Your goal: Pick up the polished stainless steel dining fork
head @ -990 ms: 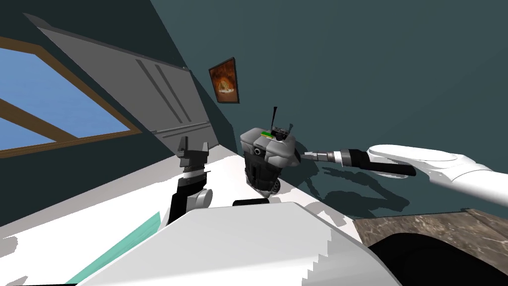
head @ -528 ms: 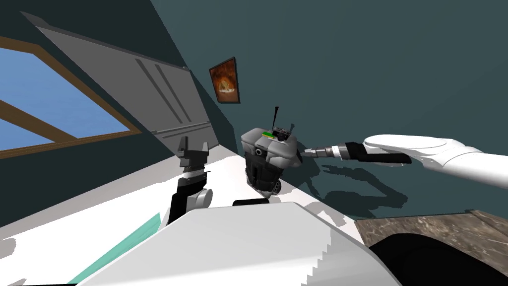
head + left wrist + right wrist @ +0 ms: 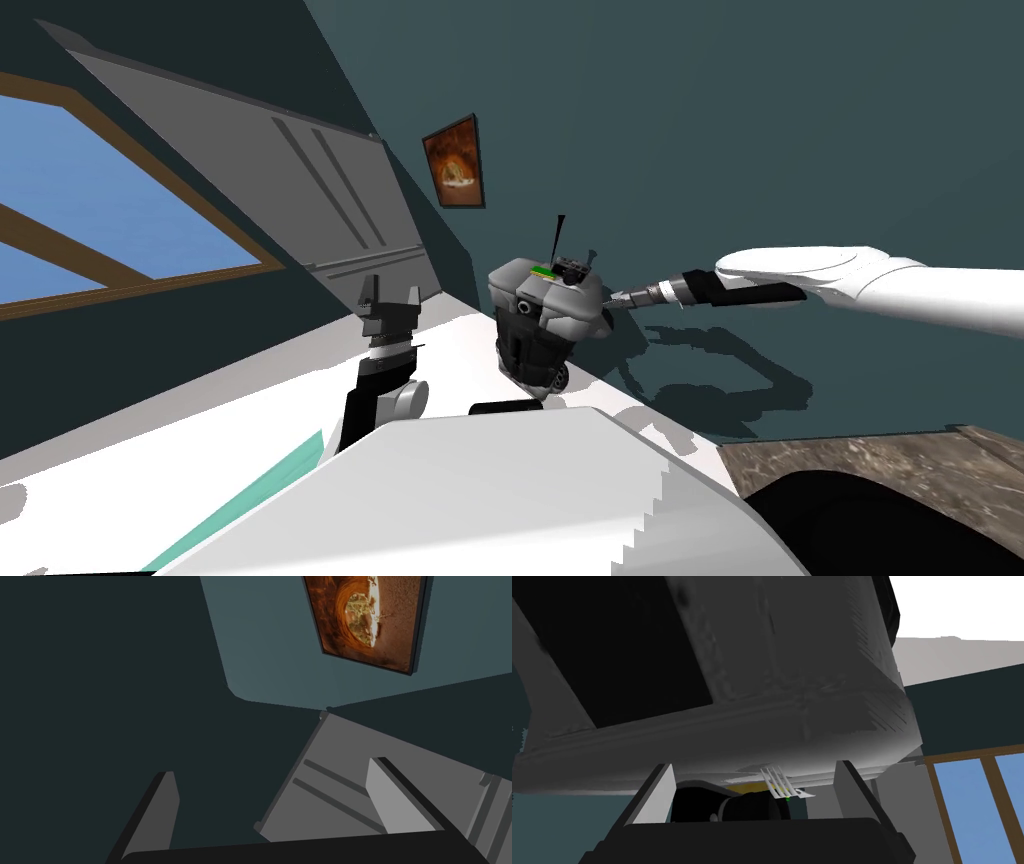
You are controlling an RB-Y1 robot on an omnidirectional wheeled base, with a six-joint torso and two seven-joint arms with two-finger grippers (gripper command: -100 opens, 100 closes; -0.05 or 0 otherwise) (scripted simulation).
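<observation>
A grey boxy appliance stands on the white counter by the dark teal wall. My right gripper reaches in from the right, level with the appliance's top edge. In the right wrist view its fingers stand open, close under the appliance's grey body. The pale tines of a fork show between the fingers, beside a dark round part and a yellow patch. On the counter to the left, my left gripper points upward, open and holding nothing.
Small dark parts, a green patch and a thin dark stick sit on the appliance's top. A grey panel leans along the left wall by a window. A stone-patterned surface lies at the lower right.
My right arm has risen and pushed left, bringing its gripper up against the appliance's upper edge. The left arm and the appliance have stayed put.
</observation>
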